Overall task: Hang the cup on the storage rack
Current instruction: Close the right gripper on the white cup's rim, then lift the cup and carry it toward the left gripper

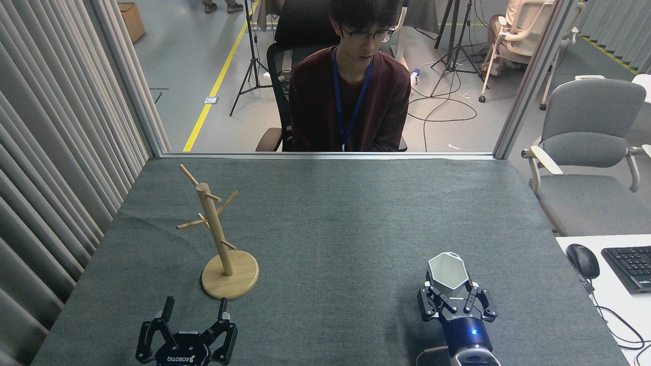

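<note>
The white hexagonal cup (447, 270) stands upright at the front right of the table, its mouth facing up. My right gripper (451, 292) comes in from below, and its fingers (426, 294) press against the cup's lower sides, which hide the cup's base. The wooden storage rack (216, 231) stands on its round disc base (230, 282) at the front left, with bare pegs. Just in front of that base my left gripper (194, 305) is open and holds nothing.
A person in a dark red top (350, 104) sits behind the far table edge. Curtains (56, 152) line the left side. A grey chair (590, 147), a mouse (583, 260) and a keyboard (630, 267) are to the right, off the grey tablecloth (330, 229).
</note>
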Available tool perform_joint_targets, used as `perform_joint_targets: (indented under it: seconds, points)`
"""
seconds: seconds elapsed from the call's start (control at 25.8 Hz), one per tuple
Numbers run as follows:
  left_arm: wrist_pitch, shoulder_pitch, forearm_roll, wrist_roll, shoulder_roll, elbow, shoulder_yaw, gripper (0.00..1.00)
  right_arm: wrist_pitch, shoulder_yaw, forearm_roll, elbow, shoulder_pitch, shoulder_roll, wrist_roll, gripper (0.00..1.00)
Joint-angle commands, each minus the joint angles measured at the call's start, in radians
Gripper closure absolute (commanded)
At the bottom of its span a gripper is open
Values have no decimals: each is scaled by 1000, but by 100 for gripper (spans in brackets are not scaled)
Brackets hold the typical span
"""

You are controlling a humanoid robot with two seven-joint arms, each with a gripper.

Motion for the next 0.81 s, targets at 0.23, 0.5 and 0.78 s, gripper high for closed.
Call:
perform_joint_targets:
  seconds: [0.23, 0.5, 0.78]
  points:
    - [4, -14, -15, 4, -9, 17, -20, 0, -13, 2, 2, -170, 65, 1, -34, 35]
    - [10, -7, -160, 6, -9, 142, -211, 0, -13, 125, 2, -408, 116, 40, -37, 35]
    - [19, -41, -190, 6, -16, 179, -251, 0, -13, 287, 101, -498, 183, 123, -37, 35]
